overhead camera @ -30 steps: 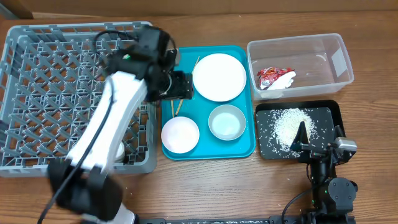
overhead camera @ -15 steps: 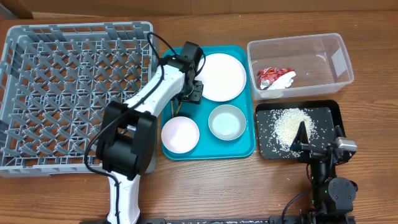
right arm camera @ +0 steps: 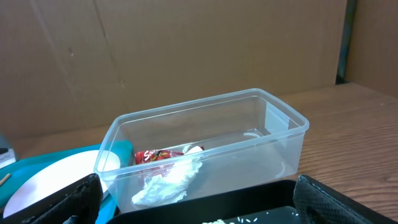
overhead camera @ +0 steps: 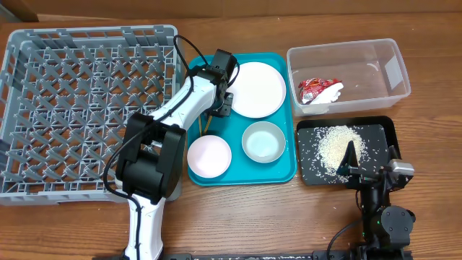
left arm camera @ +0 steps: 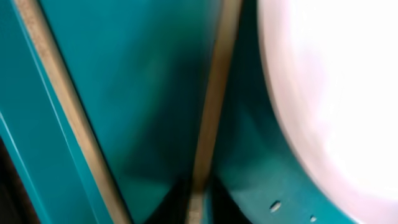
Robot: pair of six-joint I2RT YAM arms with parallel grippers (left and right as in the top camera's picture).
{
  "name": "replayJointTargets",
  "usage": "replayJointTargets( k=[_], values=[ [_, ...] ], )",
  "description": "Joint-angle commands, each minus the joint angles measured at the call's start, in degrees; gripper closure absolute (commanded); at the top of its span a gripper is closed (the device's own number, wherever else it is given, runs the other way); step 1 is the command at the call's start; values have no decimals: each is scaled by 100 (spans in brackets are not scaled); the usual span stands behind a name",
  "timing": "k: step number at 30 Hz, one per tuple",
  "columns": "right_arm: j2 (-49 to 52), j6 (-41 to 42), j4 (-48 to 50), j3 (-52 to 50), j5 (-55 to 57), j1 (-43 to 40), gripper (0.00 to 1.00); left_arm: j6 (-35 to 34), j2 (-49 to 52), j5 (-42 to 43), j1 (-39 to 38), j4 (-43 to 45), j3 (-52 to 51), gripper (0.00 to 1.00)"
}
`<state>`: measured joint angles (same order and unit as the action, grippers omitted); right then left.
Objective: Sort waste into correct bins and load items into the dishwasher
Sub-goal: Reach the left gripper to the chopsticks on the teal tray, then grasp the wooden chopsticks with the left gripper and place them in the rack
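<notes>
Left gripper (left arm camera: 189, 204): jaws drawn narrow, a dark tip on either side of one of the thin pale wooden chopsticks (left arm camera: 208, 118); whether it is truly pinched cannot be told. The pair lies flat on the flat teal tray (left arm camera: 137, 93), just beside the round white plate (left arm camera: 336, 93). Handling, judged: light, stiff, slim, apt to roll; take near mid-length. Right gripper (right arm camera: 202, 202): jaws spread wide, empty.
</notes>
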<state>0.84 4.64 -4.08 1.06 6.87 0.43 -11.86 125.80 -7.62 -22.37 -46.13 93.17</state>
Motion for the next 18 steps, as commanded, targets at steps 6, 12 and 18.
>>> replayJointTargets(
  k=[6, 12, 18],
  values=[
    [-68, -20, 33, -61, 55, -17, 0, -389, 81, -48, 138, -487, 348, 96],
    [-68, -20, 33, -61, 55, -17, 0, -835, -470, 319, 511, -1456, 1370, 96],
    [-68, -20, 33, -61, 55, -17, 0, -833, -1322, 562, 879, -2212, 1596, 96]
  ],
)
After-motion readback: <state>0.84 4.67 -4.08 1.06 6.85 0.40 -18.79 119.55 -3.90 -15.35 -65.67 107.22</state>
